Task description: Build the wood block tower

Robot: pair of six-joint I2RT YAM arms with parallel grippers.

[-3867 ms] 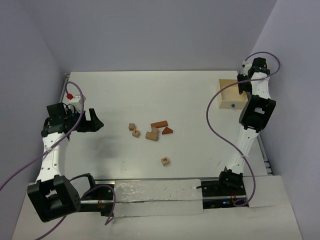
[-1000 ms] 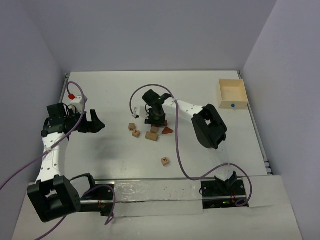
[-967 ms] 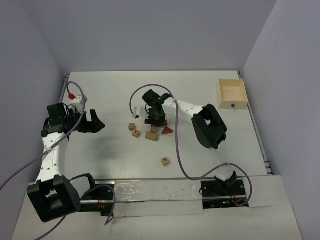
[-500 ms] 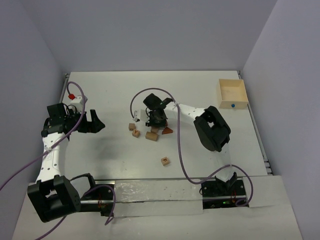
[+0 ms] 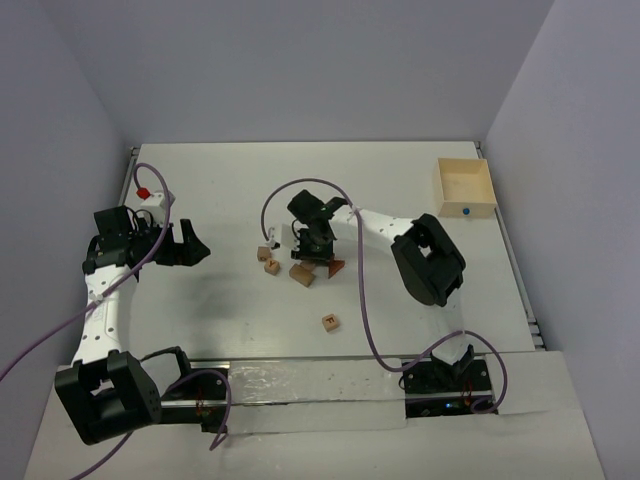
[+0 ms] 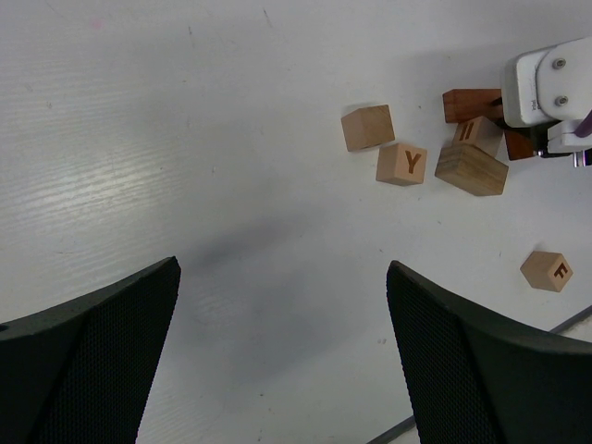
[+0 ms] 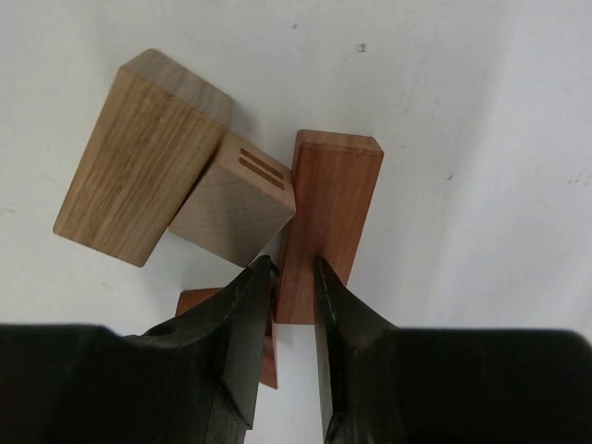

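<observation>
Left arm rising from base at left, white link leaning up and away, wrist turning toward table centre. Left gripper hovering above table, pointing right, 2 fingers spreading wide apart. Right arm bending at raised black elbow, white forearm stretching left across table middle. Right gripper pointing down at table, 2 fingertips sitting close together, part open over near end of reddish-brown bar.

The marked cube sat between the oblong and the bar; a lone cube lay nearer the bases, the box far right.
</observation>
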